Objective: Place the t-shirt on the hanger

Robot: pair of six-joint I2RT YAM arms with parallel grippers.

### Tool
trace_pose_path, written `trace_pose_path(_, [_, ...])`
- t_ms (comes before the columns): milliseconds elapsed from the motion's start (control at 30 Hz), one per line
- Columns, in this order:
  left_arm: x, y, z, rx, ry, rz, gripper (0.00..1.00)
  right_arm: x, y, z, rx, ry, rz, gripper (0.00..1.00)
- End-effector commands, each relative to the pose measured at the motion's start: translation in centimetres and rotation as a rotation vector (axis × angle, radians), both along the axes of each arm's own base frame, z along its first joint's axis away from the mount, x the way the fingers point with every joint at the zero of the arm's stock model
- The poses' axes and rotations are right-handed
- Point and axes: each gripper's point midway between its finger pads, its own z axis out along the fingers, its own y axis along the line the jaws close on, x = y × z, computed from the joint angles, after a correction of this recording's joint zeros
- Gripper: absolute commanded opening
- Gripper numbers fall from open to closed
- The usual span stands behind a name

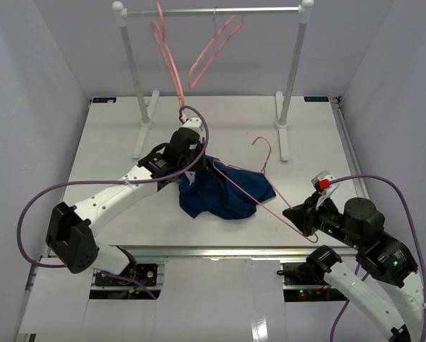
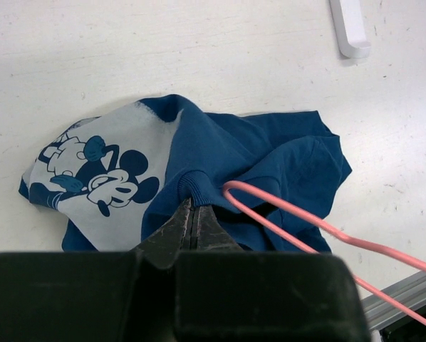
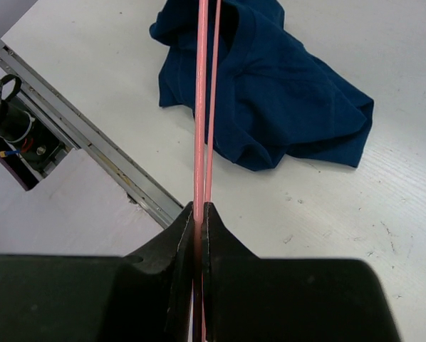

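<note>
surface: white table point(image 1: 113, 142), scuffed and speckled in the wrist views; aluminium rail point(image 1: 199, 251) along its near edge
room: pale grey-lilac walls point(image 1: 28, 85) on left, right and far sides
rack: white clothes rack point(image 1: 213, 11) at the far edge, two posts with feet resting on the table; two spare pink hangers point(image 1: 171, 64) hang tilted on its bar
t-shirt point(image 1: 224, 194): navy, crumpled in a heap on the table, about mid-table and slightly near; cartoon mouse print point(image 2: 92, 171) on a pale panel, facing up on one side
hanger point(image 3: 200, 107): pink; runs diagonally from the shirt's collar out to the near right; hook points to the far side, right of the shirt; rounded corner sits at the collar, cannot tell if it is inside the neck opening
left gripper point(image 2: 193, 214): at the shirt's left-far edge; jaws pinched together on the ribbed collar
right gripper point(image 3: 200, 210): near right of the shirt, well apart from it; jaws clamped on the hanger's wire
cables point(image 1: 28, 214): purple, looping off both arms
</note>
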Motion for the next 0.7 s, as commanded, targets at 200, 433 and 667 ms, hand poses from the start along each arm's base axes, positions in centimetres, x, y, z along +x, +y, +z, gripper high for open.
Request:
trace_pose_path(200, [0.5,-0.1,2.0,-0.013,-0.038,-0.008,0.0,-0.1,1.2,0.2,0.049,-0.018,0.051,0.08])
trace_pose_path(433, [0.9,0.3,1.8,0.016,-0.035,0.014,0.0,-0.5,0.5,1.9,0.062,-0.046,0.03,0.08])
trace_pose_path(667, [1.5,0.2,1.6,0.044,-0.025,0.023,0.0,-1.8,0.9,3.3,0.11,-0.07,0.093,0.08])
